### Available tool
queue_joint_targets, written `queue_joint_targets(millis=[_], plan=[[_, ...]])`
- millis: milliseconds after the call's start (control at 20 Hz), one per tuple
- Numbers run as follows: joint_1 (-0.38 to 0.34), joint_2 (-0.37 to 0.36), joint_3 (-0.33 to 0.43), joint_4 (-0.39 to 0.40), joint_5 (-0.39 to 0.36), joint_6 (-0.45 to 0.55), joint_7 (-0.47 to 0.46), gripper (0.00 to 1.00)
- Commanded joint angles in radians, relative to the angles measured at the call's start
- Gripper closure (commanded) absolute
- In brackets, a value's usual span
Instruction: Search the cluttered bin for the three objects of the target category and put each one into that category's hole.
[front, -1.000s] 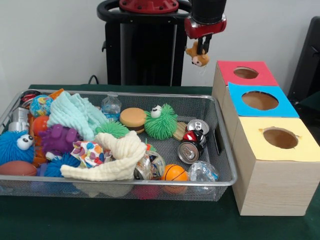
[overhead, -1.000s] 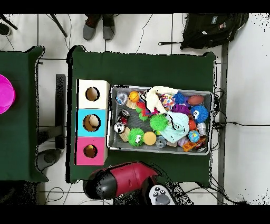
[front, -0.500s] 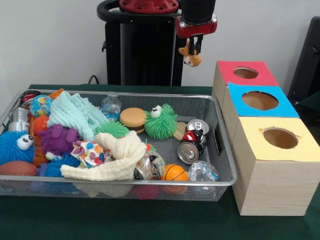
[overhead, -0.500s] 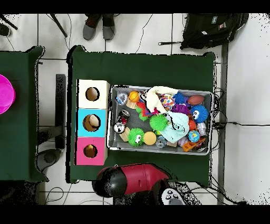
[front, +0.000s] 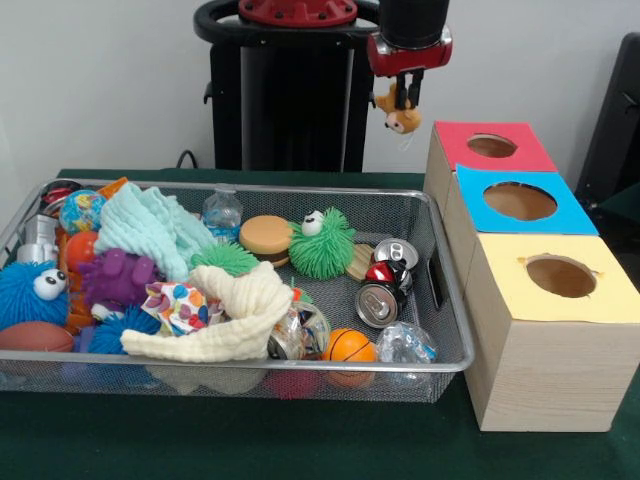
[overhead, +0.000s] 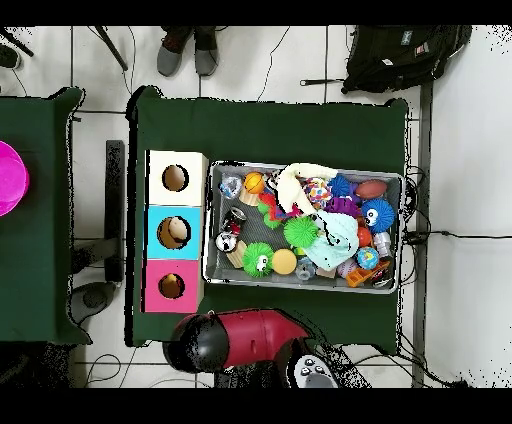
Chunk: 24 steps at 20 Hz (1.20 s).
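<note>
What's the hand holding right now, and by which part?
The hand is shut on a small tan plush animal, gripped at its upper end, so the toy dangles below the fingers; the exact body part can't be told.

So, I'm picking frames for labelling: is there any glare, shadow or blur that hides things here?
Front view: even light, no glare; the small stuffed animal in the gripper is a bit soft but readable, and the wire bin is clear. Overhead view: the bin's contents are too small to tell apart well, and the arm covers the gripper.
</note>
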<state>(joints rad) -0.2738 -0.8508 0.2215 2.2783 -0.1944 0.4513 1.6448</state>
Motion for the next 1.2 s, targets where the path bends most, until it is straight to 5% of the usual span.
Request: queue_joint_targets(millis=[50,1200], plan=[[0.055,0.006,0.002,0.025,0.083,-0.116,0.257,1.00],[0.200,0.018,-0.031,0.042,0.227,-0.168,0.269,1.00]])
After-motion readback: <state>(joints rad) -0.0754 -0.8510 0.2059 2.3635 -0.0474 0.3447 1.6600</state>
